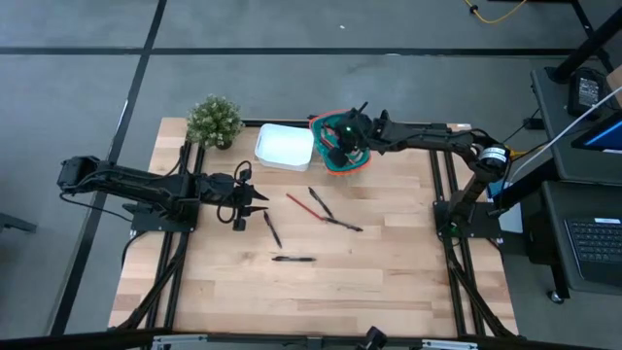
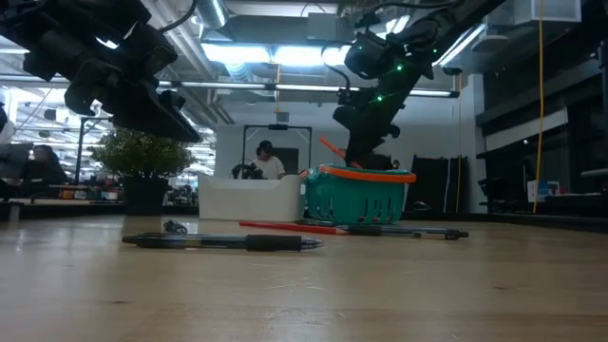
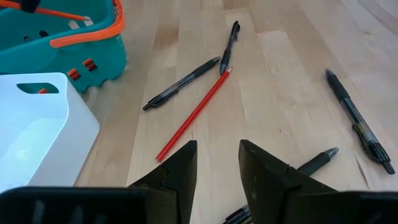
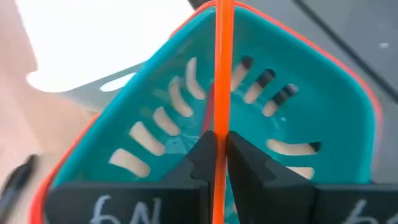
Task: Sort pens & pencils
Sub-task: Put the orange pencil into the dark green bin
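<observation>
Over the teal basket (image 1: 342, 163), at the back of the wooden counter (image 1: 389, 282), the right gripper (image 4: 216, 149) is parked with its jaws clamped tight on an orange-red pencil (image 4: 218, 74). The pencil is held pretty much upright over the basket's inside, as seen from the right wrist view, and in the low view it pokes out at a slant just above the basket's orange rim (image 2: 361, 175).

Right beside the basket, on the plant side, a white bin (image 1: 284, 146) is sat, and a small potted plant (image 1: 214, 121) is found past that at the counter's corner.

In front of the basket, out on the open wood, the leftovers are spread: one more red pencil (image 3: 194, 115) lying flat, with a black pen (image 3: 181, 83) crossing near its tip and another pen (image 3: 229, 46) angled off the same end. Further from the basket, a pen (image 3: 357, 121) is lying on its own, and one more pen (image 3: 314, 163) is partly hidden behind the left gripper's fingers.

The left gripper (image 3: 217, 171) is held above the counter, well clear of the basket, jaws apart with nothing between them.

A person can be made out in the room behind the counter in the low view.
</observation>
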`<state>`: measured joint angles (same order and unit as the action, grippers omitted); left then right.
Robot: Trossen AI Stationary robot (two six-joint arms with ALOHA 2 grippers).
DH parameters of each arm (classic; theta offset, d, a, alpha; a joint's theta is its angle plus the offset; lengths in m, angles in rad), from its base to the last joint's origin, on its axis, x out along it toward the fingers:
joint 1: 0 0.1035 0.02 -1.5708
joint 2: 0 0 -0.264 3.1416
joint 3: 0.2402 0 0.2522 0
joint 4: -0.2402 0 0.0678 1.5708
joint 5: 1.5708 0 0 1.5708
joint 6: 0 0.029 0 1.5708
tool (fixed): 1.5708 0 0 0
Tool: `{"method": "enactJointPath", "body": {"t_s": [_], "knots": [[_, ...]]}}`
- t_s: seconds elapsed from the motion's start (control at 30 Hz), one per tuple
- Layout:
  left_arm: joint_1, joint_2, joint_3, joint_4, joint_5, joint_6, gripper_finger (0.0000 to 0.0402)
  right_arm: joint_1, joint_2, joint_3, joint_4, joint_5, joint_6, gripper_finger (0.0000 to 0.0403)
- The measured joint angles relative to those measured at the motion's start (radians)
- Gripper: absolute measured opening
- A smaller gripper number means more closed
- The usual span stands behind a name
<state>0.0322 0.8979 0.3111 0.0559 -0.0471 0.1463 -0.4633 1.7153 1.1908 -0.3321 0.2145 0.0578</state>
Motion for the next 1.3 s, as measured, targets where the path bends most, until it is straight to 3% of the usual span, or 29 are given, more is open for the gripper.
{"method": "enactJointPath", "body": {"t_s": [0.33, 0.8, 1.3], "knots": [[0.0, 0.0, 0.0, 0.001, 0.0, -0.01, 0.0112, -0.057, 0.0, 0.001, -0.048, -0.161, 0.016, 0.0037], [0.0, 0.0, 0.0, 0.012, 0.0, -0.011, 0.0112, -0.099, 0.001, 0.161, -0.28, -0.24, -0.008, 0.0037], [0.0, 0.0, 0.0, 0.067, 0.0, -0.006, 0.0112, -0.118, 0.087, 0.181, -0.339, -0.27, -0.04, 0.0037]]}}
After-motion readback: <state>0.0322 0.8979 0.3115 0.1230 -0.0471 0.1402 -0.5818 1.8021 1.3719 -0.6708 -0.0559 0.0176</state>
